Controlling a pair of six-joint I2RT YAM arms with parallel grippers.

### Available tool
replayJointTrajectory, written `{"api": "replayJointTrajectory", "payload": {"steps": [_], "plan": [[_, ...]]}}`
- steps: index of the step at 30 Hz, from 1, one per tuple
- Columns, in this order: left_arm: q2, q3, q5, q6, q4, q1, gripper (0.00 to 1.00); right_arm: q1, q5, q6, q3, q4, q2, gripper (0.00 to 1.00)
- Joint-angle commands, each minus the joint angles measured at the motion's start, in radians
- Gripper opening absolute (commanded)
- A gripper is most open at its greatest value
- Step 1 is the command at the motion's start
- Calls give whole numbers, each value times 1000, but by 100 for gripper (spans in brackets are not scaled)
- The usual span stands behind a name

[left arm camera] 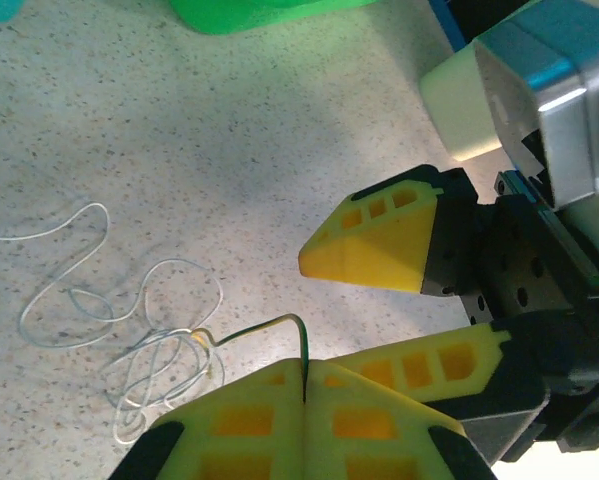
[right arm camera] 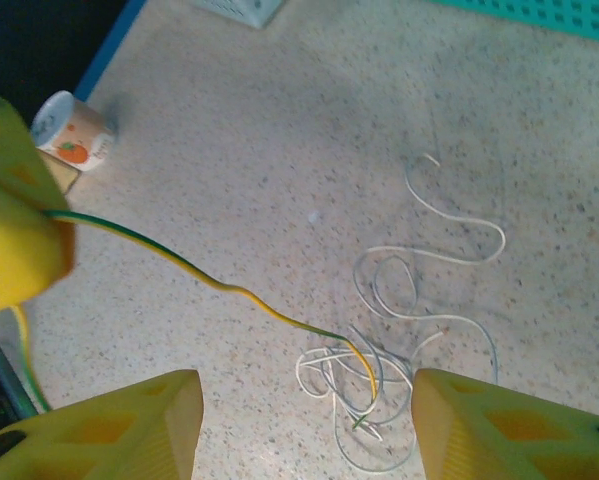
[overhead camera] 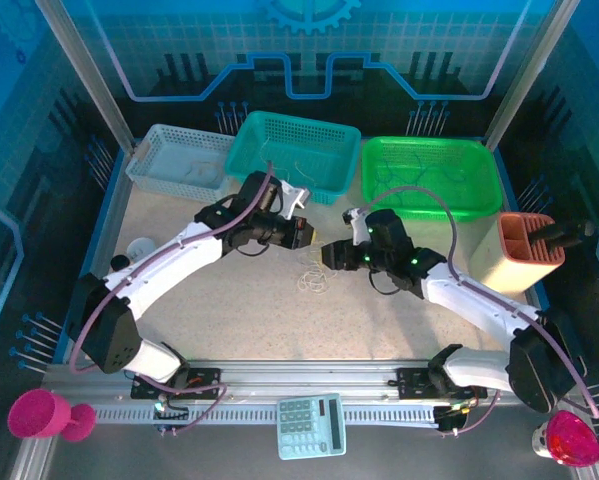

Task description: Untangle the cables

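Note:
The cables (overhead camera: 314, 282) lie as a small tangle of thin pale loops on the speckled table, just in front of both grippers. In the left wrist view my left gripper (left arm camera: 306, 366) is shut on one yellow-green strand (left arm camera: 249, 331) that runs down into the whitish bundle (left arm camera: 159, 355). My right gripper (right arm camera: 299, 420) hangs open above the tangle (right arm camera: 379, 385), its yellow fingers (right arm camera: 119, 425) standing either side of it and touching nothing. The held strand (right arm camera: 209, 280) stretches from the left gripper's finger (right arm camera: 14, 240) to the bundle. In the top view the left gripper (overhead camera: 312, 238) and right gripper (overhead camera: 331, 256) are close together.
Three baskets line the far edge: grey-white (overhead camera: 184, 160), teal (overhead camera: 299, 150) and green (overhead camera: 429, 175). An orange holder (overhead camera: 524, 250) stands at the right. A small cup stands at the left, a calculator (overhead camera: 312, 425) on the front rail.

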State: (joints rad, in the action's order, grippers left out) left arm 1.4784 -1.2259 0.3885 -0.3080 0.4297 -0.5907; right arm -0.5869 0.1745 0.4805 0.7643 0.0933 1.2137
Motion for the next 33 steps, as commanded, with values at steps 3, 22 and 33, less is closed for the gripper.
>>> {"api": "replayJointTrajectory", "payload": {"steps": [3,22,33], "plan": [[-36,-54,120,-36,45,8,0,38,75,-42,12,-46,-29,59],[-64,-24,78,-129,-30,26,0,-54,106,-14,-9,-55,-110,60],[-135,76,29,-296,-194,121,0,-65,102,26,-44,-145,-10,9]]}}
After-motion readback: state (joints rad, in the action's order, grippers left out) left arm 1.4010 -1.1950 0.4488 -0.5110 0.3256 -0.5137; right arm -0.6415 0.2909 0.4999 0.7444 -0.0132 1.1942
